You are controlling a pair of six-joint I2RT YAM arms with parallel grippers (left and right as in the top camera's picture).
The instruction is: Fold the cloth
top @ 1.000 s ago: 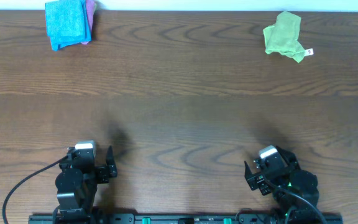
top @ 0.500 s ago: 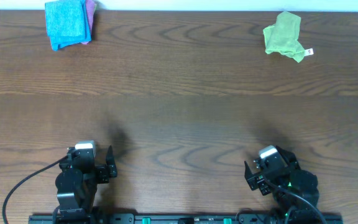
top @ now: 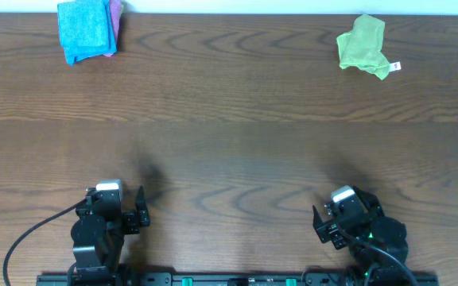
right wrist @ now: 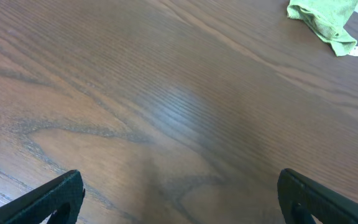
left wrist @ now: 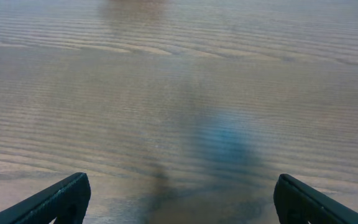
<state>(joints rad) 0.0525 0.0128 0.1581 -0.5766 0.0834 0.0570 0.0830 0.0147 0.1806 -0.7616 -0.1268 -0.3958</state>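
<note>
The cloth (top: 84, 30), bright sky-blue and folded into a small rectangle, lies at the table's far left corner, on top of a purple cloth (top: 116, 17). It is out of both wrist views. My left gripper (top: 140, 208) rests near the front edge on the left, open, far from the cloth. In the left wrist view the left gripper (left wrist: 180, 191) shows only bare wood between its fingertips (left wrist: 67, 196). At the front right, my right gripper (top: 317, 223) is also open. The right wrist view shows the right gripper (right wrist: 180, 190) empty over bare wood.
A yellow-green cloth (top: 362, 44) with a white tag lies crumpled at the far right, also seen as the yellow-green cloth (right wrist: 325, 18) in the right wrist view. The brown wooden table (top: 229, 143) spreads between the arms and the cloths.
</note>
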